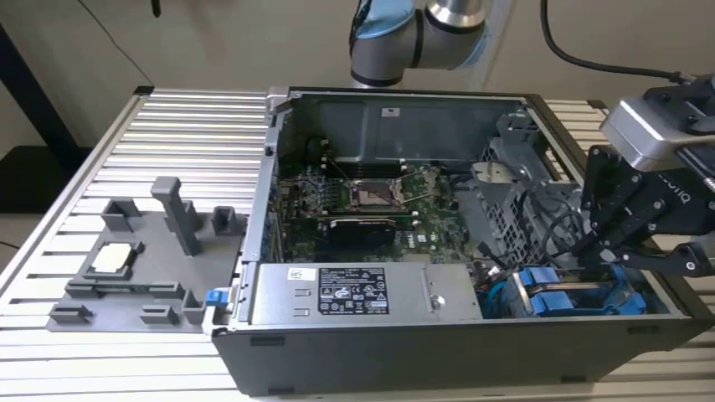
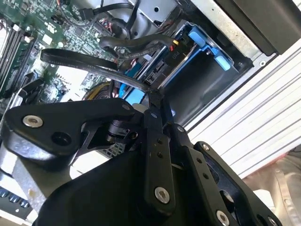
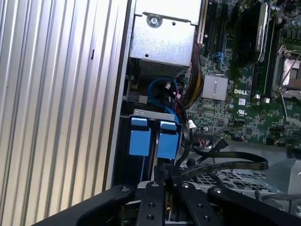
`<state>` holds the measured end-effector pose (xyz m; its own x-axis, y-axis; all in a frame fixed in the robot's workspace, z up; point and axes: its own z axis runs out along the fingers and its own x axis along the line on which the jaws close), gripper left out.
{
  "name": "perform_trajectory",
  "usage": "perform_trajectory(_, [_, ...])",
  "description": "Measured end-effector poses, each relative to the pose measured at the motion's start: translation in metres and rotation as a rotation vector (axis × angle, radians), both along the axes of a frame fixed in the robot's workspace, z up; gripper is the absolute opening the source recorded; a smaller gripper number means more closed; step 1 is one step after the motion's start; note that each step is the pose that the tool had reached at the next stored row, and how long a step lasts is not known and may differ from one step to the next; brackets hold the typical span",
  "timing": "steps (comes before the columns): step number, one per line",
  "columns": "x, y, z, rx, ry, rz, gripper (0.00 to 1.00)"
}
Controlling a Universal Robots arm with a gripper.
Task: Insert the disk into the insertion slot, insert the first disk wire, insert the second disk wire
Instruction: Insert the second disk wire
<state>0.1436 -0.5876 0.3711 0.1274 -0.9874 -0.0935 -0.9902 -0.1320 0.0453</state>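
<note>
Two blue-framed drives (image 3: 140,136) (image 3: 168,139) stand side by side in the insertion slot (image 1: 564,297) at the case's corner nearest the exterior view's right; I cannot tell which of them is the disk. My gripper (image 1: 590,251) hangs just above them, over the edge of the bay. Both wrist views show its fingers (image 3: 164,168) (image 2: 155,96) pressed together on the end of a flat black disk wire (image 3: 225,165) (image 2: 94,63). The wire curves away over the motherboard. Its connector is hidden between the fingertips, close to the drive's rear socket (image 2: 160,70).
The open computer case (image 1: 268,209) lies on a ribbed aluminium table (image 1: 190,134). Inside are the motherboard (image 1: 369,197), a power supply (image 1: 357,291), a metal cage (image 1: 514,188) and loose cables (image 3: 162,87). A grey fixture (image 1: 146,251) with small parts stands at the exterior view's left.
</note>
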Motion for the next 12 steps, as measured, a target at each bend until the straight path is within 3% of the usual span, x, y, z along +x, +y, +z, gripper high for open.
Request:
perform_trajectory(4, [0.0, -0.0001, -0.0005, 0.0013, 0.0, 0.0, 0.16])
perform_trajectory(9, [0.0, -0.0001, -0.0032, 0.0485, -0.0028, 0.0, 0.16])
perform_trajectory(12, [0.0003, -0.0011, -0.0078, 0.0556, -0.0042, 0.0, 0.16])
